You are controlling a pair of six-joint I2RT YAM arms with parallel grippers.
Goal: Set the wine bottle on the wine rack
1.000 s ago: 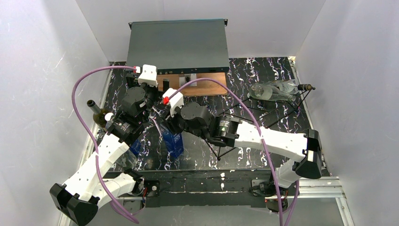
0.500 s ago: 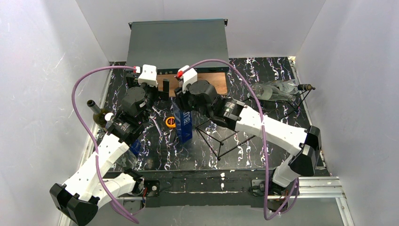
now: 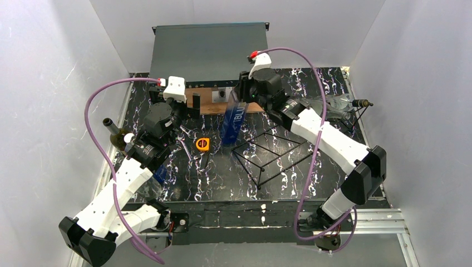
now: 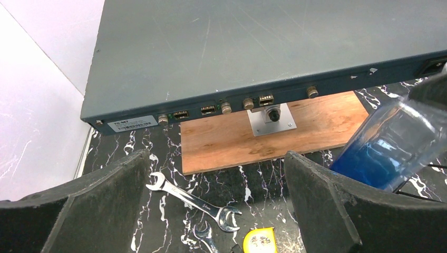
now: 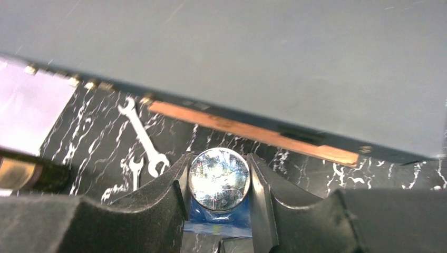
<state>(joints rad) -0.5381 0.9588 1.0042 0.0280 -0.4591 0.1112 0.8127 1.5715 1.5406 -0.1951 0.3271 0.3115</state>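
Bottle (image 3: 234, 118), blue translucent glass, square-sided, lettered "BLU", silver round cap. Held at the cap by the right claw (image 5: 219, 179), whose fingers are closed tight on either side of it. The long axis is tilted: the cap end is up in the claw and leans toward the far side, and the base hangs below and nearer. Whether the base touches the black white-veined counter (image 3: 222, 178) cannot be told.

Rack (image 3: 260, 169), thin black wire bent into angular triangles. It stands on the counter, nearer than the right claw and to its right, its left end just beside the bottle's base. A clear glass bottle (image 3: 323, 108) lies across its far right end, neck pointing right.

Left claw (image 4: 216, 158), fingers spread wide, holding nothing. Ahead of it lie a brown wooden board (image 4: 274, 134) and a flat grey metal case (image 4: 253, 47). Just below it are two silver spanners (image 4: 192, 197) and a yellow tape measure (image 4: 261, 241). The blue bottle is off to its right.
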